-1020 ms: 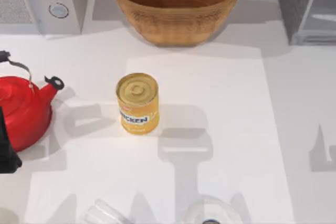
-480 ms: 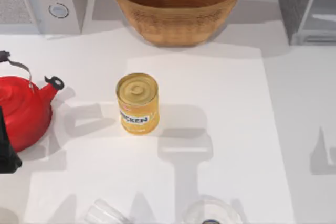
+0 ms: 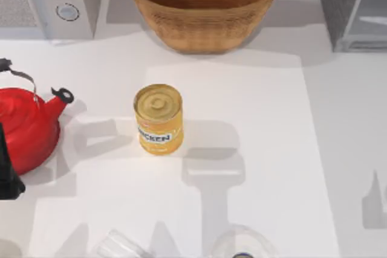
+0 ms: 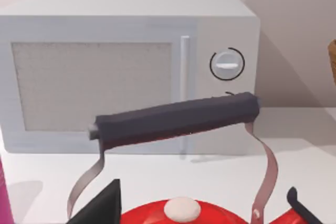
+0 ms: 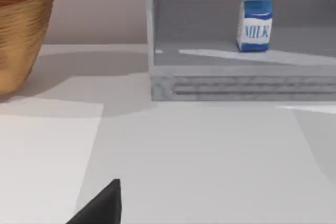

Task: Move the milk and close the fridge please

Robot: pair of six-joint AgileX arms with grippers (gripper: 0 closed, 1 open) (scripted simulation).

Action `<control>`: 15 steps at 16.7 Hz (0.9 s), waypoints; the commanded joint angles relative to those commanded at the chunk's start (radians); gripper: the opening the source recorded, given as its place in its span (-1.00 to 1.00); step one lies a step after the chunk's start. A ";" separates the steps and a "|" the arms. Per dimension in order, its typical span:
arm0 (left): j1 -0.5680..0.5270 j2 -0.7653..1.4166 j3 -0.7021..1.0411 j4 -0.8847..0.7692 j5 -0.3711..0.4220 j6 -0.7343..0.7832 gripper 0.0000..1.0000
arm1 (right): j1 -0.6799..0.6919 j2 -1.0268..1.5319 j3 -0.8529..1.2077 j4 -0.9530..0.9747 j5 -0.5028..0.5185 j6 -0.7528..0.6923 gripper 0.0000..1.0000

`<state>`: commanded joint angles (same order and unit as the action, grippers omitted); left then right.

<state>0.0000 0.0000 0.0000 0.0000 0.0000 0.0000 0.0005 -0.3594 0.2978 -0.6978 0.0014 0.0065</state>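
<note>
Right wrist view: milk (image 5: 255, 22) upright inside fridge (image 5: 231, 85).

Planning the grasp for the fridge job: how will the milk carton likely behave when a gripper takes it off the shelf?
The milk stands upright inside the fridge, taller than wide, so a high push would probably tip it. Its flat sides likely suit a two-finger pinch. It looks small, so probably light, though a carton may dent under hard squeezing.
</note>
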 joint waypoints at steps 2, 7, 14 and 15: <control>0.000 0.000 0.000 0.000 0.000 0.000 1.00 | 0.002 -0.086 0.071 -0.156 -0.001 0.002 1.00; 0.000 0.000 0.000 0.000 0.000 0.000 1.00 | 0.003 -0.283 0.234 -0.509 0.002 -0.002 1.00; 0.000 0.000 0.000 0.000 0.000 0.000 1.00 | 0.000 -0.440 0.364 -0.765 0.007 -0.016 1.00; 0.000 0.000 0.000 0.000 0.000 0.000 1.00 | 0.000 -0.444 0.368 -0.771 0.007 -0.017 1.00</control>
<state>0.0000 0.0000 0.0000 0.0000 0.0000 0.0000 0.0002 -0.8037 0.6655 -1.4688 0.0087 -0.0104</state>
